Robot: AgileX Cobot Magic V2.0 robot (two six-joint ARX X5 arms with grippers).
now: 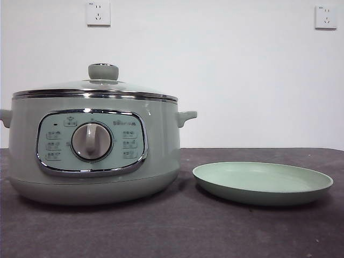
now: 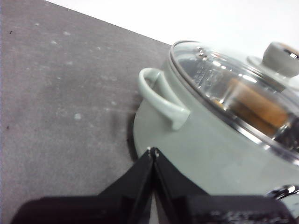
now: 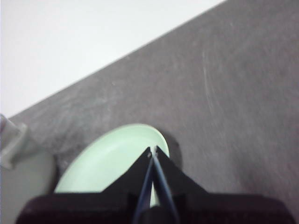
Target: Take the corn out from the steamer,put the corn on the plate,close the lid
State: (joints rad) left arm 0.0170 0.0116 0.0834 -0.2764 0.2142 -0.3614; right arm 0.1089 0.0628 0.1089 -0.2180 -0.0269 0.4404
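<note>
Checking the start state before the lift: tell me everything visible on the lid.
The lid is a round dome of clear glass with a shiny steel rim and a grey-green knob on top. It sits level and closed on the steamer, its rim resting on the pot's edge all round. Through the glass, the left wrist view shows an orange-yellow shape, likely the corn. Nothing else touches it; neither gripper is on it.

The front view sits low, near table height, looking level and close across the dark table (image 1: 177, 231) at the steamer (image 1: 91, 156) and plate (image 1: 262, 184) against a white wall (image 1: 226, 70). The left wrist view looks down, close, on the steamer's side handle (image 2: 161, 95) and glass lid (image 2: 233, 93). The right wrist view looks down over the plate. Steamer and plate appear in both the front and right wrist views.
</note>
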